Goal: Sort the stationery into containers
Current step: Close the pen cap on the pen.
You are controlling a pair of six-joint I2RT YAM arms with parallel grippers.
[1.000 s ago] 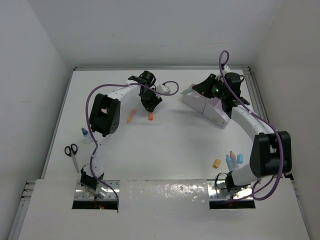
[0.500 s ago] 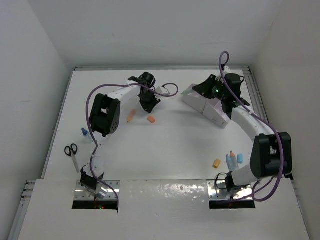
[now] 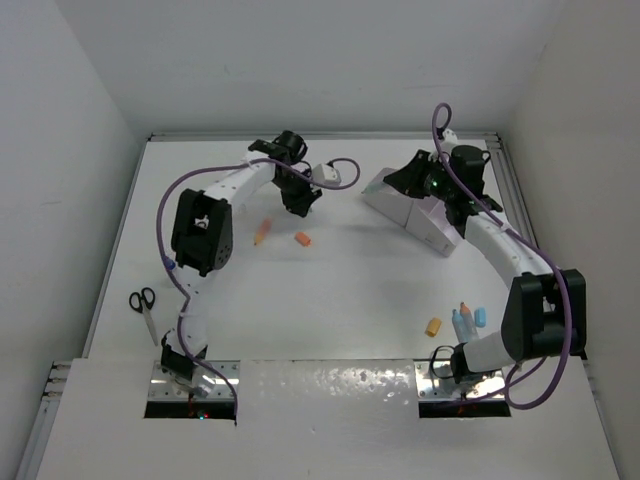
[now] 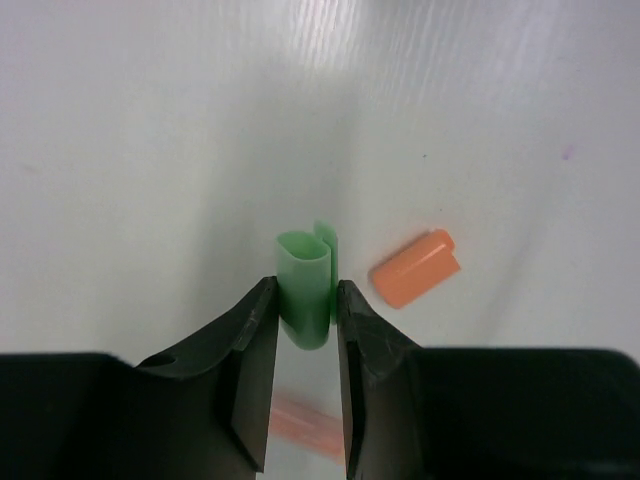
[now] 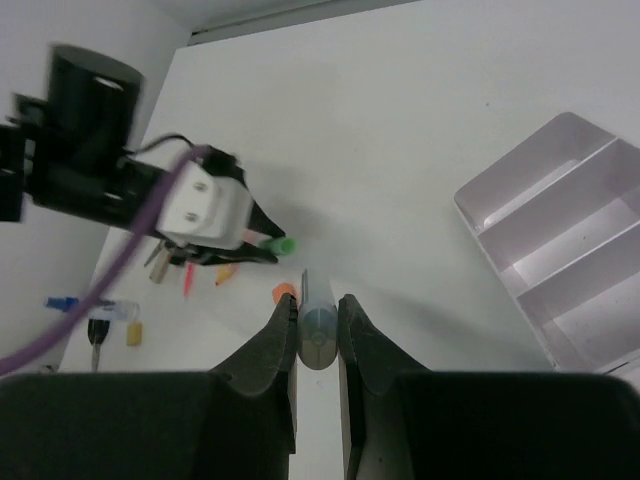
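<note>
My left gripper (image 4: 305,287) is shut on a short green cylindrical stationery piece (image 4: 304,285) and holds it above the table. In the top view this gripper (image 3: 299,200) is at the far middle-left. An orange eraser (image 4: 415,268) lies on the table just on the near side of it, also in the top view (image 3: 302,238). My right gripper (image 5: 317,308) is shut on a pale grey-blue cylindrical item (image 5: 318,335), held in the air left of the white organiser (image 5: 560,230). The organiser's lilac compartments (image 3: 425,222) look empty in the right wrist view.
An orange pencil (image 3: 261,233) lies near the eraser. Black-handled scissors (image 3: 145,305) lie at the left edge. An orange piece (image 3: 434,326), two blue-capped bottles (image 3: 460,321) and an orange pencil (image 3: 465,306) lie near the right arm's base. The pencil near the eraser (image 5: 188,280) shows below the left gripper.
My left gripper has moved up and away from the orange eraser, with the green piece between its jaws. The right arm has hardly moved.
</note>
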